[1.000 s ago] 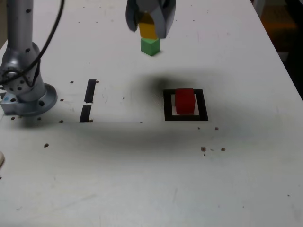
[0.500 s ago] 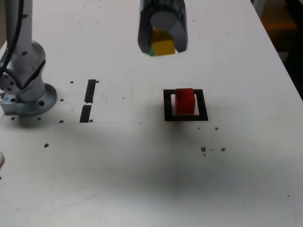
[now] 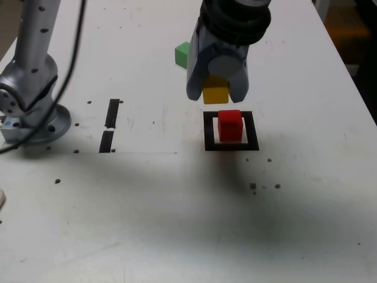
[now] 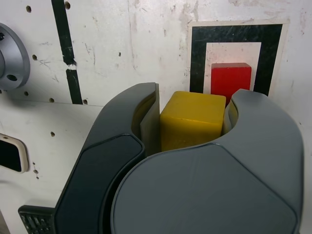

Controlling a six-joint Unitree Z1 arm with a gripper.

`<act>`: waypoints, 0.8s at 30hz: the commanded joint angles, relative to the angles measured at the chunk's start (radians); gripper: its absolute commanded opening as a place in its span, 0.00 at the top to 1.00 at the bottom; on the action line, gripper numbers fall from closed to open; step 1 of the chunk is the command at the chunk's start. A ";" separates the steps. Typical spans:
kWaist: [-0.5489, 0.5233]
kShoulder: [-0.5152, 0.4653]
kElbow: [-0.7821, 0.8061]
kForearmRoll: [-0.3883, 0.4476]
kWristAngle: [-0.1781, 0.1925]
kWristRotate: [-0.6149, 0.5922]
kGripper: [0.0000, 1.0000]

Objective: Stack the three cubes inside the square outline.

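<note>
Sitting already inside the outline (image 3: 231, 131), right of centre in the exterior view: the red cube (image 3: 230, 125), so one of three placed. Riding in the air just above and to the exterior view's left of it: the yellow cube (image 3: 215, 93), not yet stacked. Waiting on the table (image 3: 177, 224) near the upper centre, well apart from the outline and partly hidden behind the arm: the green cube (image 3: 181, 54), untouched as far as can be seen. Judging from that, roughly a third done, with the yellow placement in hand and the green pick and stack left.

Pinching the yellow cube from both sides: the gripper (image 3: 217, 89), jaws pressed against its faces, as the wrist view confirms with the yellow cube (image 4: 192, 119) wedged between the dark fingers (image 4: 141, 109). Pointing downward from the top centre of the exterior frame, hanging over the near edge of the outline (image 4: 236, 36); the red cube (image 4: 230, 80) showing just beyond the yellow one in the wrist view. Looking slightly off-centre from the red cube, probably needing a small shift before lowering.
</note>
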 commanded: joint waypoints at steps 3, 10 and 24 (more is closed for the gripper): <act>0.002 0.018 -0.011 -0.007 -0.002 0.010 0.81; 0.029 0.037 -0.007 -0.037 -0.003 0.036 0.81; 0.080 0.071 0.031 -0.109 -0.055 0.096 0.80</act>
